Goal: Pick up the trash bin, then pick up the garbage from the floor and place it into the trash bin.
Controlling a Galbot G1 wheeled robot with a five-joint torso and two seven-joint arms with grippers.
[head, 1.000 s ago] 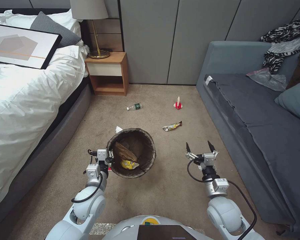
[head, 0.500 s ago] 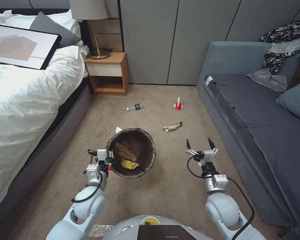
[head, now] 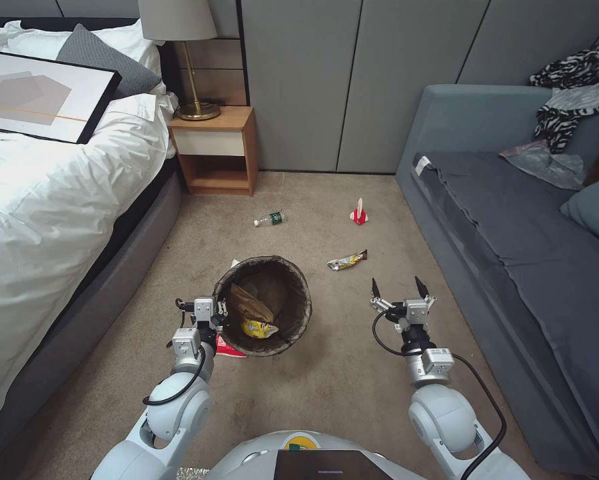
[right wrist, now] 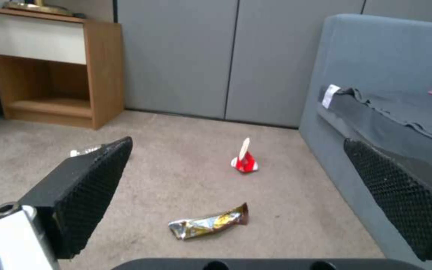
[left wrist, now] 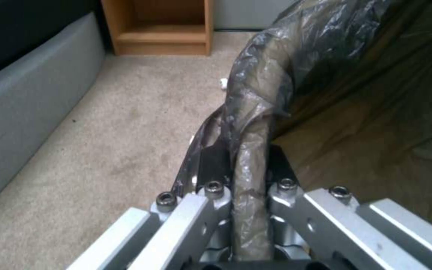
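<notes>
Beige carpet floor (head: 326, 373) runs between the white bed (head: 39, 200) on the left and the grey sofa (head: 512, 240) on the right, nightstand (head: 216, 150) against the wall; the left tool (head: 218, 321) clamps the bag-lined rim of the trash bin (head: 292, 280), which holds a brown paper bag and a yellow wrapper; the left wrist view shows the pinched liner close up; the right tool (head: 396, 288) hangs spread wide, empty. Three loose pieces ahead: one snack wrapper (head: 346, 261), one red scrap (head: 358, 215), one plastic bottle (head: 268, 218); a red piece (head: 229, 348) lies just beside the bin.
</notes>
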